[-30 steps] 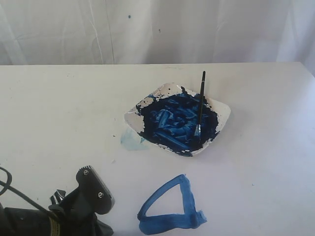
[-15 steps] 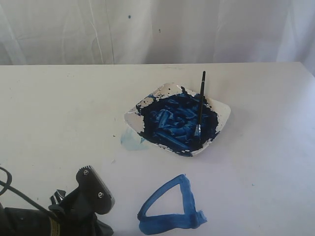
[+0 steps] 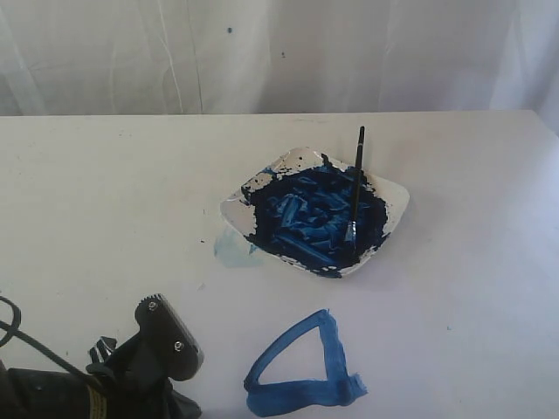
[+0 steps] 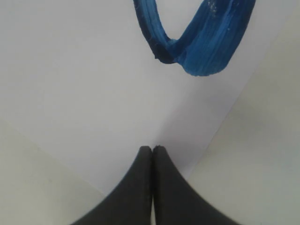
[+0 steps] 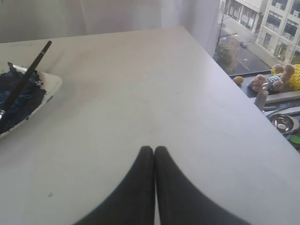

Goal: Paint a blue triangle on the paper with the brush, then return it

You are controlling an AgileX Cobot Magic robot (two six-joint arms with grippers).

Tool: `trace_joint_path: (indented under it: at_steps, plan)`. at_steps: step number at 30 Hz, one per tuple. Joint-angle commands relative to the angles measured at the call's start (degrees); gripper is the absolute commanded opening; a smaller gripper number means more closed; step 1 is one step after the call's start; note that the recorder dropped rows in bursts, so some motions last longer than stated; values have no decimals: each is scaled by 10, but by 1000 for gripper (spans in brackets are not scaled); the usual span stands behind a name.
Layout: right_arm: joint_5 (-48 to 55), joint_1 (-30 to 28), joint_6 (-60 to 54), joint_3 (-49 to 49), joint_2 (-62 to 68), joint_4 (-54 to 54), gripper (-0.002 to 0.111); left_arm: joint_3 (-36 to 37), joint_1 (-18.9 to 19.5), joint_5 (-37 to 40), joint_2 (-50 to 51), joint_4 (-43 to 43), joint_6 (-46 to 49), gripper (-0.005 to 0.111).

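Observation:
The black-handled brush (image 3: 355, 187) lies in the white dish of dark-blue paint (image 3: 397, 209), its handle leaning over the far rim; the right wrist view shows the brush (image 5: 26, 76) too. A thick blue triangle (image 3: 301, 369) is painted on the white paper (image 3: 419, 349) near the front edge, and part of the blue triangle (image 4: 206, 42) fills the top of the left wrist view. My left gripper (image 4: 152, 149) is shut and empty above a corner of the paper (image 4: 93, 93). My right gripper (image 5: 154, 149) is shut and empty over bare table, away from the dish (image 5: 49, 84).
A pale blue smear (image 3: 231, 249) marks the table beside the dish. My left arm's body (image 3: 131, 367) sits at the front left corner. White curtains hang behind the table. The table's right edge (image 5: 225, 79) drops off towards a window.

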Motion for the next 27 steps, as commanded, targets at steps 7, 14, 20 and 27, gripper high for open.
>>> trace_joint_path:
  at_steps: [7, 14, 20, 27]
  plan:
    - [-20, -16, -1, 27, -37, -2, 0, 4, 2, 19, 3, -4, 0, 0]
    - [-17, -16, -1, 27, -37, -2, 0, 4, 2, 15, 3, -4, 0, 0]
    - [-18, -16, 42, 27, -37, -1, 0, 4, 2, 14, 3, -4, 0, 0]
    - [-15, -16, 54, 27, -37, -1, 0, 4, 2, 14, 3, -4, 0, 0]
